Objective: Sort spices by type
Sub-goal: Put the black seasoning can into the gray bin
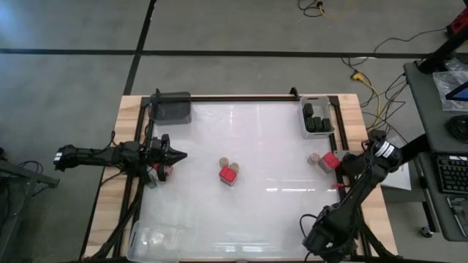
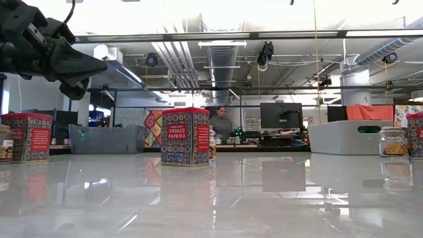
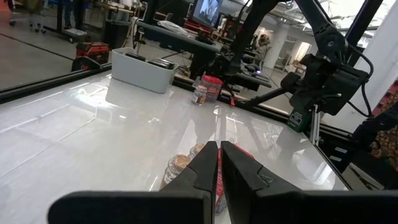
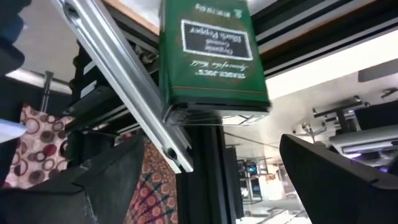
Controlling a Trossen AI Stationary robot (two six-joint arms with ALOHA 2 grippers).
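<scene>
The left hand (image 1: 178, 155) hovers above the glossy white surface (image 1: 256, 212), its two dark tapered fingers (image 3: 208, 165) clenched together on nothing. Right below and just behind it sits a red blocky tin (image 1: 167, 171). Ahead of its fingertips, toward the middle of the surface, stands another red blocky tin (image 1: 228, 175), square-sided with a patterned paprika label, touching two round tan-topped jars (image 1: 229, 162). Farther on, near the right hand (image 1: 344, 166), a third red tin (image 1: 330, 161) stands beside one more round glass jar (image 1: 314, 158). The right hand is spread wide at the far edge; in its wrist view a green rectangular pepper tin (image 4: 214, 56) with a matte label lies beyond the fingers, not gripped. Beyond, black blocky tins (image 1: 317, 118) fill a grey plastic bin (image 1: 304, 117).
</scene>
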